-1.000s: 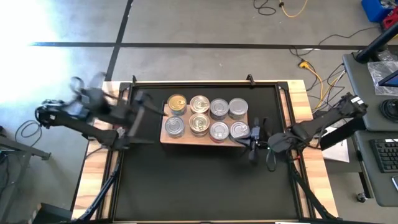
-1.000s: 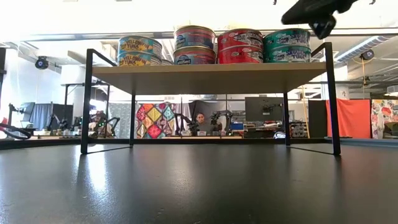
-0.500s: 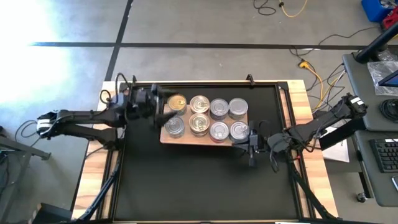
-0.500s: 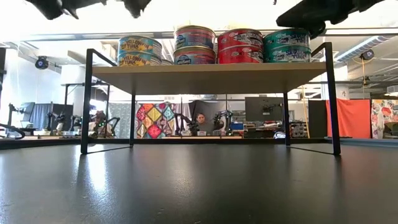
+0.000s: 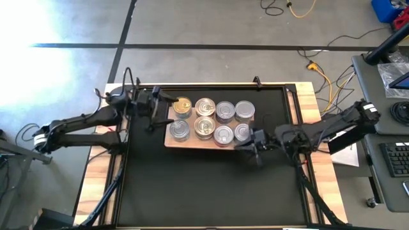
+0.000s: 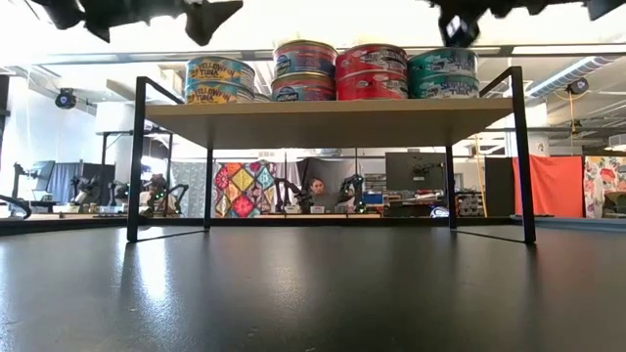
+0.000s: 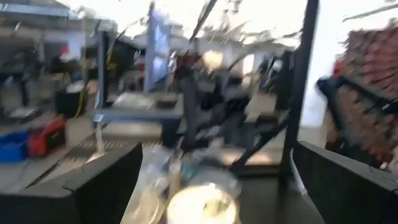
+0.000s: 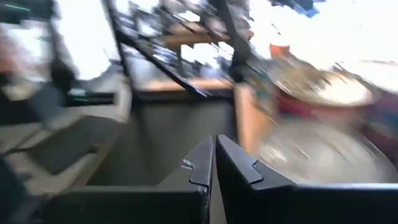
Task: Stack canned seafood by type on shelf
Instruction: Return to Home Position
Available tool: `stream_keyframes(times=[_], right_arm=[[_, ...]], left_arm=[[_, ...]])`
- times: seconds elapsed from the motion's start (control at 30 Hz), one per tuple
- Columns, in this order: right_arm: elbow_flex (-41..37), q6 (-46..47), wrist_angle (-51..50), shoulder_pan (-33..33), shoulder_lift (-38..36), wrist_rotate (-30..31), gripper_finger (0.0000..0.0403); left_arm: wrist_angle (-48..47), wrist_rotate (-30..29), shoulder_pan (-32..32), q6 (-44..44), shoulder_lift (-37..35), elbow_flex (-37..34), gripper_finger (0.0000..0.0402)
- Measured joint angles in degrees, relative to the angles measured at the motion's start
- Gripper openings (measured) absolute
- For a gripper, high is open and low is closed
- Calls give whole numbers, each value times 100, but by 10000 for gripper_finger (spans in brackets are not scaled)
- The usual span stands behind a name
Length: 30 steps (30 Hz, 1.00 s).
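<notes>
The tins (image 5: 205, 126) sat on the wooden shelf (image 5: 192, 144) in two rows of four. Seen from the low view, they stood two high, with the same colours together. The left claw (image 5: 163, 107) hung by the shelf's nine o'clock edge, its fingers wide apart. The right claw (image 5: 243, 144) hung by the shelf's four o'clock corner, its fingers pressed together.

Tabletop (image 5: 204, 185) bare at 6 o'clock of shelf (image 6: 323, 123); gap under shelf open. Tins (image 5: 204, 107) crowd shelf top. Left pincer (image 5: 163, 110) blocks 9 o'clock, right pincer (image 5: 241, 144) the 4 o'clock corner.
</notes>
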Motion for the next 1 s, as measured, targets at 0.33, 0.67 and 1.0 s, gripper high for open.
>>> stream_keyframes(times=[0.33, 0.67, 1.0], right_arm=[[0, -453, 378, -31, 71, -568, 13], [0, -429, 304, -29, -168, -1899, 13], [-817, -488, 214, -112, -1544, -2474, 13]], left_arm=[[-1681, -350, 88, -608, -526, 38, 400], [-1879, -1273, 81, -832, -8, 78, 400], [-1182, -441, 42, -105, -378, 36, 400]])
